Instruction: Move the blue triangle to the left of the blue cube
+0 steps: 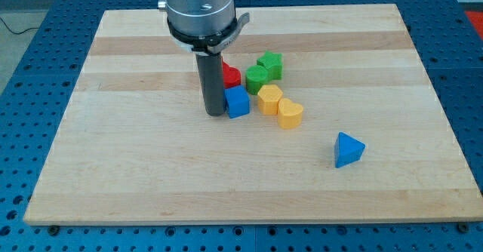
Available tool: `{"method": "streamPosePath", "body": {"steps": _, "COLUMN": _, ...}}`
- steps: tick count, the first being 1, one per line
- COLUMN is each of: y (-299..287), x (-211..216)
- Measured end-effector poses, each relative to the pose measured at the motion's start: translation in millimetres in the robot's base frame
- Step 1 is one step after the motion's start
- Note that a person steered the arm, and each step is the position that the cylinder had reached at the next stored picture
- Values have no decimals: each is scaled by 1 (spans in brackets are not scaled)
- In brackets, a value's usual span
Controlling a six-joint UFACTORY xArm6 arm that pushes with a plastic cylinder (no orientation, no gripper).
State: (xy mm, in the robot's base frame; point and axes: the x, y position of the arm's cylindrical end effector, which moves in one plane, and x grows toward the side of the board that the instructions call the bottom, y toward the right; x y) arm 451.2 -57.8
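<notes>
The blue triangle (348,149) lies alone on the wooden board toward the view's lower right. The blue cube (237,102) sits near the middle of the board, at the lower left of a cluster of blocks. My tip (215,113) rests on the board right beside the blue cube's left side, touching or nearly touching it. The tip is far to the left of the blue triangle.
A red block (230,75) sits just above the blue cube, partly hidden by the rod. Two green blocks (257,79) (270,64) lie above and right of it. Two yellow blocks (269,98) (290,112) lie right of the blue cube. The board edge (249,220) runs along the bottom.
</notes>
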Motion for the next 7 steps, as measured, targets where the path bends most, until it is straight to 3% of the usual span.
{"method": "streamPosePath", "body": {"steps": 1, "y": 0, "x": 0}}
{"method": "streamPosePath", "body": {"steps": 3, "y": 9, "x": 83}}
{"method": "streamPosePath", "body": {"steps": 5, "y": 123, "x": 156}}
{"method": "streamPosePath", "body": {"steps": 7, "y": 240, "x": 134}}
